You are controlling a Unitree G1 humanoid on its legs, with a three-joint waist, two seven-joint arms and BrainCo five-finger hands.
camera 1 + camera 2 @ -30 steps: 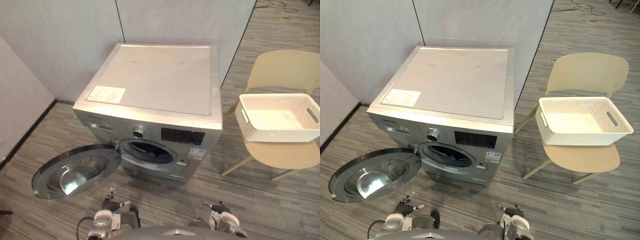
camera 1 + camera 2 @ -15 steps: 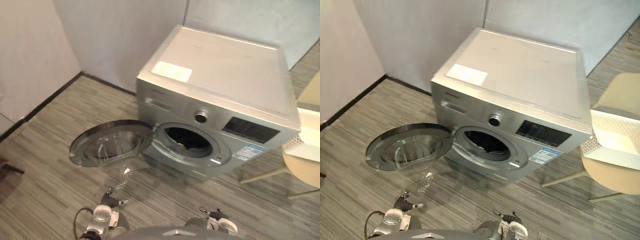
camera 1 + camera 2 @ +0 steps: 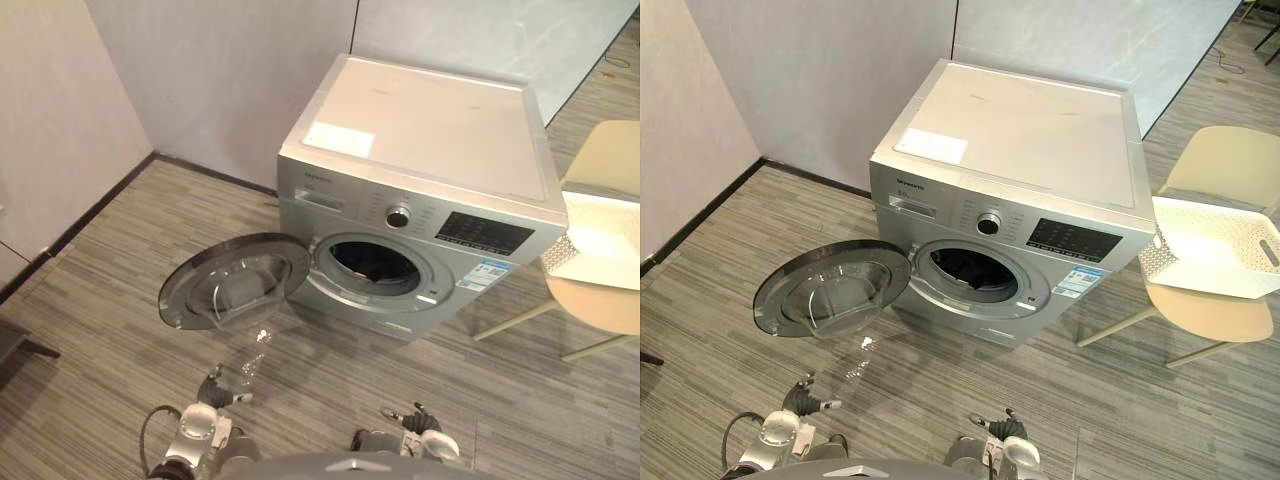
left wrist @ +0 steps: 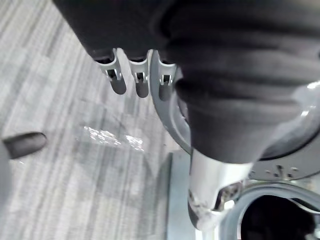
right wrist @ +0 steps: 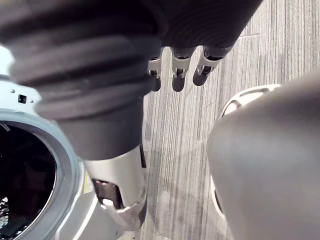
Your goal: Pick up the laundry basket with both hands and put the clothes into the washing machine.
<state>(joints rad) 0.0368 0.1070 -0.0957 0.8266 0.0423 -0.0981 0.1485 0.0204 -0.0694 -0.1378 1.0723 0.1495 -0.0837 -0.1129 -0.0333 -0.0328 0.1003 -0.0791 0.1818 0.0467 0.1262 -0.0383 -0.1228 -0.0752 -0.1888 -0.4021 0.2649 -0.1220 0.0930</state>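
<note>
A white woven laundry basket (image 3: 1212, 247) rests on a beige chair (image 3: 1210, 312) to the right of the silver washing machine (image 3: 432, 140). No clothes show inside the basket. The washer's round door (image 3: 236, 291) is swung open to the left, and the drum opening (image 3: 374, 264) is dark inside. My left hand (image 3: 214, 391) hangs low near the floor in front of the door, its fingers (image 4: 135, 80) straight and holding nothing. My right hand (image 3: 411, 419) hangs low in front of the washer, its fingers (image 5: 180, 70) relaxed and holding nothing. Both hands are far from the basket.
Grey walls stand behind the washer and along the left side. Striped grey floor (image 3: 120, 300) spreads between me and the machine. The open door juts out over the floor at lower left of the washer.
The camera has moved: the whole picture has shifted, with the washer now near the middle and the basket at the right edge. Both hands stay low and hold nothing.
</note>
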